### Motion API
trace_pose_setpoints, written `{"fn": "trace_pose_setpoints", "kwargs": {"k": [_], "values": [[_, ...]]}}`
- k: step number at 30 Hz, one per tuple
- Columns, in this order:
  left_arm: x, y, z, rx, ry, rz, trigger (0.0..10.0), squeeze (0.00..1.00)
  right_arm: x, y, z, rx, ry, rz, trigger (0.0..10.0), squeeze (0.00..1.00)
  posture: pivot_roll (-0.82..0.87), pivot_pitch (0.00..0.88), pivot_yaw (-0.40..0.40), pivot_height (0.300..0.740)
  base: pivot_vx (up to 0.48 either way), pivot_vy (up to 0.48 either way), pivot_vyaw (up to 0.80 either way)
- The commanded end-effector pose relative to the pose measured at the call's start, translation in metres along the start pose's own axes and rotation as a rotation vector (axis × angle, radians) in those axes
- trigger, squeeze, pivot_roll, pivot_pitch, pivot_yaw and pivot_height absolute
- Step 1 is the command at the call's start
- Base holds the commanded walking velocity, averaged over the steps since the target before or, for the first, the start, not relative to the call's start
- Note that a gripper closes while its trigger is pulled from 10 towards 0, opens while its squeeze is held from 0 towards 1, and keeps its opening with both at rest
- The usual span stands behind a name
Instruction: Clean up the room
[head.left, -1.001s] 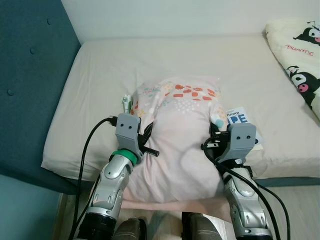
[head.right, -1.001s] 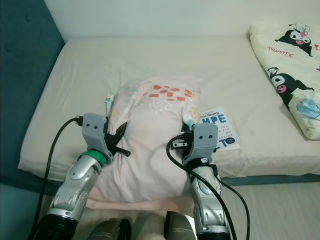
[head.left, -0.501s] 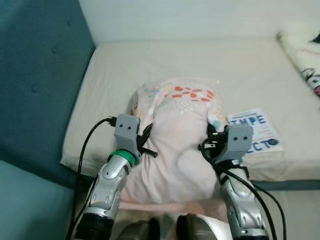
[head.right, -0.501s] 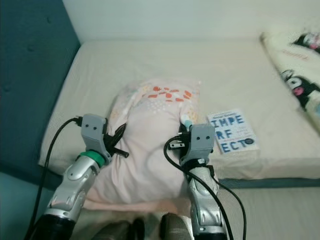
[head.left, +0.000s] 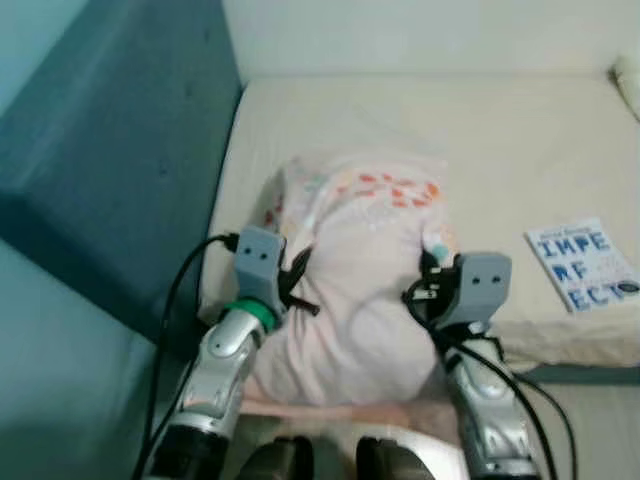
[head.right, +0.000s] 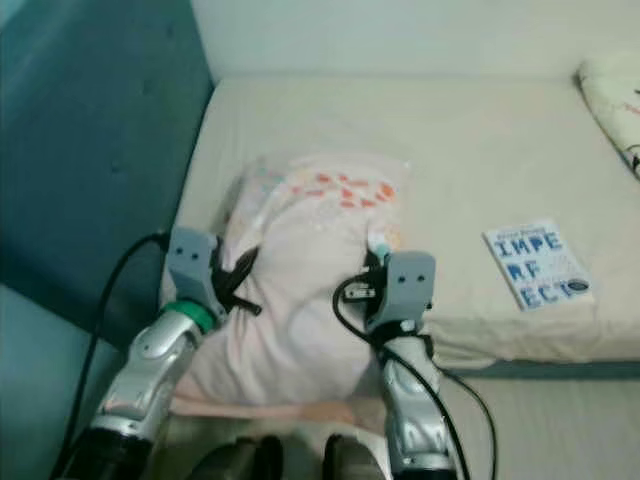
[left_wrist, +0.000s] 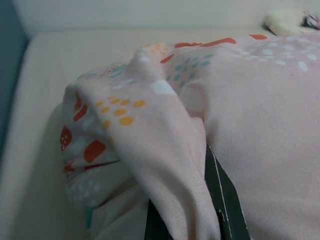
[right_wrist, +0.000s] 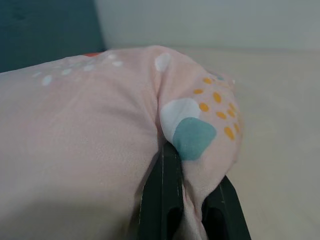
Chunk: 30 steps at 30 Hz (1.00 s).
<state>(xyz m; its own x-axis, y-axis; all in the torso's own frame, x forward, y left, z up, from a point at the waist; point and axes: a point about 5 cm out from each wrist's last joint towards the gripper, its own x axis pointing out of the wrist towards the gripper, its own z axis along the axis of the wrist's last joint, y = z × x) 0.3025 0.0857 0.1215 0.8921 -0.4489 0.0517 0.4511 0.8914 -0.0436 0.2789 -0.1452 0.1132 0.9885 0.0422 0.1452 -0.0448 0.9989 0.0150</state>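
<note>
A: Left gripper (head.left: 297, 287), right gripper (head.left: 428, 282): head views, each pinching a side of the pink pillow (head.left: 355, 270) at the bed's (head.left: 520, 140) near edge. View swung left since a second ago; book (head.left: 582, 266) now well right. Carrying toward the headboard (head.left: 120, 190), probably.

B: Left wrist: fingers (left_wrist: 220, 192) clamped on a fabric fold, tips buried. Right wrist: fingers (right_wrist: 165, 195) likewise. Head views blurred.

Bare mattress (head.left: 480, 130) lies open beyond and right of the pillow (head.left: 365, 270) — only a book (head.left: 582, 265) sits near its front edge; the teal headboard (head.left: 130, 190) blocks the left
</note>
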Motion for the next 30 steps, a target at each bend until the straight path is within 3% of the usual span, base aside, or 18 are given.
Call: {"fn": "trace_pose_setpoints", "kwargs": {"k": [1,5,23,26,28,30], "values": [[0.002,-0.011,0.005,0.012,-0.029,-0.05,10.0,0.0,0.0,0.003,0.005,0.004,-0.036,0.015,10.0,0.0,0.01,0.108,0.101,0.74,0.0,-0.48,0.0],[0.003,-0.012,0.005,0.012,-0.029,-0.046,10.0,0.0,0.0,0.002,0.005,0.005,-0.037,0.011,10.0,0.0,0.01,0.111,0.103,0.74,0.0,-0.48,0.0],[0.007,-0.019,0.008,-0.01,-0.047,-0.057,10.0,0.0,0.004,-0.004,0.009,-0.001,-0.052,-0.007,10.0,0.0,0.01,0.125,0.099,0.74,0.0,0.0,0.0],[0.013,-0.022,0.032,-0.113,-0.145,-0.084,10.0,0.0,0.015,-0.008,0.032,-0.012,-0.14,-0.019,10.0,0.0,0.02,0.13,0.097,0.74,0.0,0.0,0.0],[0.013,-0.022,0.032,-0.113,-0.145,-0.084,10.0,0.0,0.015,-0.008,0.032,-0.012,-0.14,-0.019,10.0,0.0,0.02,0.13,0.097,0.74,0.0,0.0,0.0],[0.018,-0.022,0.052,-0.167,-0.221,-0.107,10.0,0.0,0.024,-0.012,0.053,-0.02,-0.22,-0.026,10.0,0.0,0.01,0.129,0.096,0.74,0.0,0.0,0.0]]}}
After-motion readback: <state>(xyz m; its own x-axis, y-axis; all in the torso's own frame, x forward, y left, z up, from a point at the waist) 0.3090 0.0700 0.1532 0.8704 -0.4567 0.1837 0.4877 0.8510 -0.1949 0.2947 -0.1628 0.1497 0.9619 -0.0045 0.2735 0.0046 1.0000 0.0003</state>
